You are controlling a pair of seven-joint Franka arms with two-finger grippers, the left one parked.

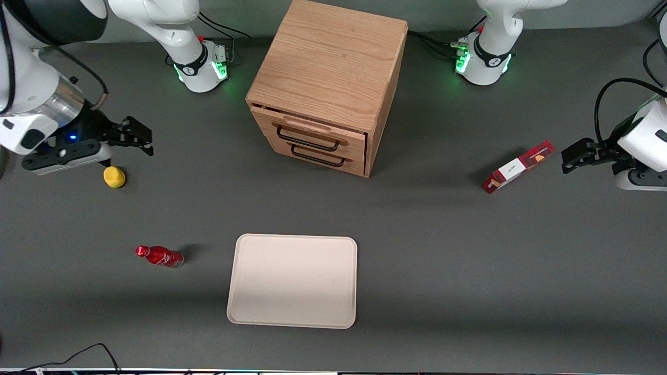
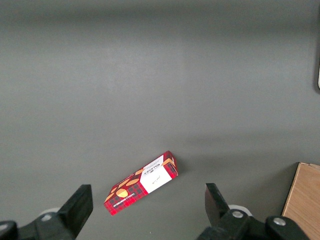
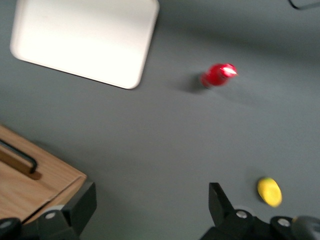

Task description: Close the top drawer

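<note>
The light oak cabinet stands at the middle of the table with its two drawers facing the front camera. The top drawer, with a wooden lip above its black wire handle, stands out a little from the cabinet face, and a dark gap shows along its upper edge. The lower drawer sits under it. My right gripper hovers toward the working arm's end of the table, well apart from the cabinet, open and empty. In the right wrist view the gripper is over bare table beside a cabinet corner.
A yellow fruit lies just below the gripper. A red bottle lies nearer the front camera. A cream tray lies in front of the cabinet. A red box lies toward the parked arm's end.
</note>
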